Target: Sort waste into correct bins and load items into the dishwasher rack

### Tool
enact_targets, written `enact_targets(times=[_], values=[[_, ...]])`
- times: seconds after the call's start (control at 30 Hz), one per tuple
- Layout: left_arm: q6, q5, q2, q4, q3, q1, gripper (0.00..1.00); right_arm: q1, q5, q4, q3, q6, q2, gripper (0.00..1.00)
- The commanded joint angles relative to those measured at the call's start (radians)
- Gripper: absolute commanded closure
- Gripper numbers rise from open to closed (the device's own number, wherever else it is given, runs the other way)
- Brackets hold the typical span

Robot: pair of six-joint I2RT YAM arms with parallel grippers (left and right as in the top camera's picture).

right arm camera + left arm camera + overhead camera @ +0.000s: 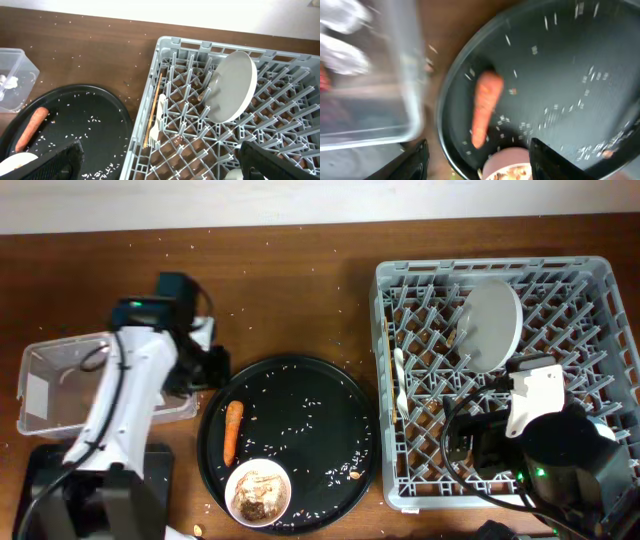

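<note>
An orange carrot [232,432] lies on the left side of the round black tray [320,430]; it also shows in the left wrist view [485,107]. A white bowl [259,492] with brownish food scraps stands at the tray's front. My left gripper [480,165] is open and empty, above the tray's left rim between the clear tub [60,380] and the carrot. The tub holds a white tissue [345,50]. The grey rack [400,280] holds a white plate [490,323], white cutlery [157,117] and a chopstick [154,112]. My right gripper [160,167] is open and empty over the rack's front.
Rice grains are scattered over the round tray and the brown table. A black rectangular tray [35,480] lies at the front left, partly under my left arm. My right arm covers the rack's front right corner.
</note>
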Motion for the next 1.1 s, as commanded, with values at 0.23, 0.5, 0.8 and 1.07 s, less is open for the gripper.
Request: enact_targets(times=[0.23, 0.5, 0.8, 1.07], values=[[-0.126, -0.097, -0.006, 0.524, -0.571, -0.173, 0.58, 0.006, 0.016, 0.001, -0.001, 0.009, -0.004, 0.01], [-0.126, -0.24, -0.034, 0.048, 0.098, -0.086, 0.87, 0.006, 0.016, 0.001, -0.001, 0.009, -0.004, 0.01], [-0.137, -0.078, 0.002, 0.046, 0.201, 0.299, 0.23, 0.006, 0.016, 0.001, -0.001, 0.009, -0.004, 0.01], [-0.332, -0.152, -0.129, -0.191, 0.012, 0.244, 0.89, 0.006, 0.016, 0.001, -0.001, 0.009, -0.004, 0.01]])
